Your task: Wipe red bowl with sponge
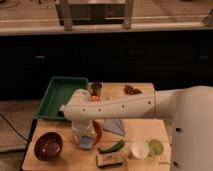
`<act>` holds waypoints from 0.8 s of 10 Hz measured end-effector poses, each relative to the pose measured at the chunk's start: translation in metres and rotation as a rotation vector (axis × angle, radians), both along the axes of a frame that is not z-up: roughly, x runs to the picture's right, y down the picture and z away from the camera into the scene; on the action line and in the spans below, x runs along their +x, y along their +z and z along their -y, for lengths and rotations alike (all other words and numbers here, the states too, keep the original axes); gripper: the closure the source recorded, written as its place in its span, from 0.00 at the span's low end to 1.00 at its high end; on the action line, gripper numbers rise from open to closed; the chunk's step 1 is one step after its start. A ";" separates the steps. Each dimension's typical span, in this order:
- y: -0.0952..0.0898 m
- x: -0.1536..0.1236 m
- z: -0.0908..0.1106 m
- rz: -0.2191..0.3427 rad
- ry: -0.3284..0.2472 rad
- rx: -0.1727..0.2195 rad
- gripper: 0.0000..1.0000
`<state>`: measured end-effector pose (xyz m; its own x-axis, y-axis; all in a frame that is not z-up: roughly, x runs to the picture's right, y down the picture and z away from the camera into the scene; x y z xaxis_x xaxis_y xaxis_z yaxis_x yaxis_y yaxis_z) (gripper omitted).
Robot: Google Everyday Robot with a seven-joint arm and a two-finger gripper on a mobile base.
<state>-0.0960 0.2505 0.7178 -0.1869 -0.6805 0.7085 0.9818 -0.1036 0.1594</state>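
The red bowl (97, 131) shows only as an orange-red sliver on the wooden table (145, 127), mostly hidden behind my arm. My gripper (84, 136) points down at the bowl's left side, under the white arm that reaches in from the right. The light-blue sponge (86, 144) sits right at the gripper's lower end, touching it, at the bowl's front-left edge.
A maroon bowl (48, 146) stands front left and a green tray (59, 94) back left. A grey-blue cloth (114, 126), a green pepper (112, 147), a tan block (110, 159), a white cup (139, 148) and a lime-green round (156, 146) lie to the right. A dark cup (96, 89) stands at the back.
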 end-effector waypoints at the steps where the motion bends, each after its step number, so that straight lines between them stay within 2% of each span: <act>1: 0.003 0.011 0.002 -0.023 0.009 -0.001 1.00; 5: 0.026 0.029 0.028 -0.088 0.009 0.008 1.00; 8: 0.047 0.018 0.046 -0.103 -0.023 0.012 1.00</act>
<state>-0.0780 0.2049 0.7652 -0.1291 -0.6855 0.7165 0.9903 -0.1272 0.0567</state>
